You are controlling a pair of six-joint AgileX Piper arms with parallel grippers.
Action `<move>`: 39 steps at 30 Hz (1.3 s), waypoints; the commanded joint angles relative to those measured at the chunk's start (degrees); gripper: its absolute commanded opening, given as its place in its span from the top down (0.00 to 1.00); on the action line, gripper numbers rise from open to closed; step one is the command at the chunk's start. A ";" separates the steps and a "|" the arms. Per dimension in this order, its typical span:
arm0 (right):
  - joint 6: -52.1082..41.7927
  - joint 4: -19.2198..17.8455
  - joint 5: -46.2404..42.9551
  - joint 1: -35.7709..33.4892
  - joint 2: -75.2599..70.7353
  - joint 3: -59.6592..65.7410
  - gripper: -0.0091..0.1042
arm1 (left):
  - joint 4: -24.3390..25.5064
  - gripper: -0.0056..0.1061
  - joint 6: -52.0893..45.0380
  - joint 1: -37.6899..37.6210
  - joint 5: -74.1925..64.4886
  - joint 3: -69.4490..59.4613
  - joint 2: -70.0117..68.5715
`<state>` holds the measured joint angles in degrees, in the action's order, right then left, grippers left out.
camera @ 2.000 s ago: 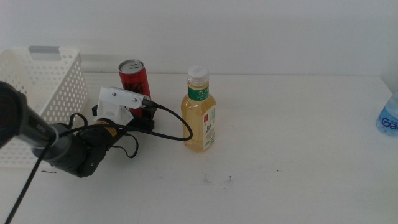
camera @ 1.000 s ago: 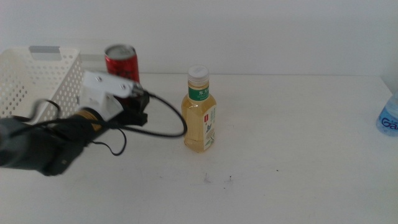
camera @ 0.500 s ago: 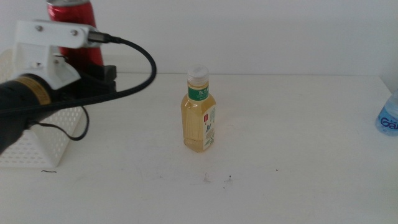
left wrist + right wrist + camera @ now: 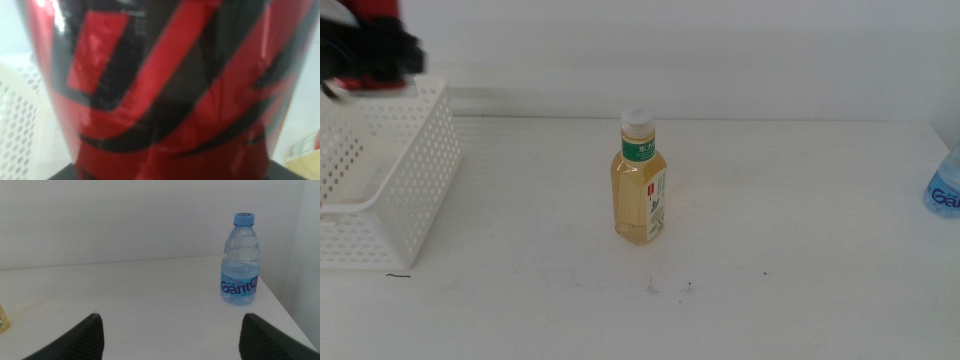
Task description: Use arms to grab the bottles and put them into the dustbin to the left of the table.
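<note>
The left end effector [image 4: 375, 50] is at the top left corner of the middle view, above the dustbin [image 4: 380, 180], closed on the red soda can [image 4: 160, 90]; in the left wrist view the can fills nearly the whole picture, blurred, with the basket's perforated wall showing pale beside it. The dustbin sits at the left edge of the worktop [image 4: 770, 220], its near wall and right wall in view, and it looks empty from here.

The tea bottle [image 4: 640, 180] stands upright near the middle of the worktop, well apart from the dustbin, with bare surface all round it. A few dark specks [image 4: 670, 288] mark the worktop just in front of it. The water bottle [image 4: 240, 260] stands upright near the right edge, close to the far corner; in the middle view only a sliver of it shows, cut by the frame.

The right end effector [image 4: 170, 335] hovers low over the worktop with its jaws spread wide and nothing between them, facing the water bottle across open surface.
</note>
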<state>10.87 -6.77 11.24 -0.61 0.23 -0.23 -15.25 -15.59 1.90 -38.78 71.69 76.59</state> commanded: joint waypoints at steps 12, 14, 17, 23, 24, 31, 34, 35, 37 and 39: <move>-0.42 -0.65 -0.71 -0.09 -0.23 0.23 0.10 | -0.78 0.75 -9.70 15.10 -28.15 26.96 22.05; -0.42 -0.65 -0.71 -0.09 -0.23 0.23 0.10 | -0.34 0.75 -10.57 15.96 -28.25 27.23 24.43; -0.42 -0.65 -0.71 -0.09 -0.23 0.23 0.10 | 0.32 0.75 -12.25 16.54 -28.22 27.23 28.18; -0.42 -0.65 -0.71 -0.09 -0.23 0.23 0.10 | 3.67 0.75 -12.25 17.49 -26.32 27.23 34.68; -0.42 -0.65 -0.71 -0.09 -0.23 0.23 0.10 | 4.10 0.75 -12.25 17.49 -25.85 27.23 35.57; -0.42 -0.65 -0.71 -0.09 -0.23 0.23 0.10 | 4.49 0.58 -12.25 17.49 -23.65 27.23 40.82; -0.42 -0.65 -0.71 -0.09 -0.23 0.23 0.10 | 4.38 0.39 -12.25 17.49 -23.65 27.23 41.94; -0.42 -0.65 -0.71 -0.09 -0.23 0.23 0.10 | 4.38 0.33 -12.25 17.49 -23.50 27.23 41.94; -0.42 -0.65 -0.71 -0.09 -0.23 0.23 0.10 | 4.25 0.17 -12.73 17.49 -23.50 27.23 42.06; -0.42 -0.65 -0.71 -0.09 -0.23 0.23 0.10 | 3.94 0.11 -12.80 17.15 -23.61 27.23 41.70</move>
<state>10.87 -6.77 11.24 -0.61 0.23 -0.23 -10.22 -28.32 19.36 -62.60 98.58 118.84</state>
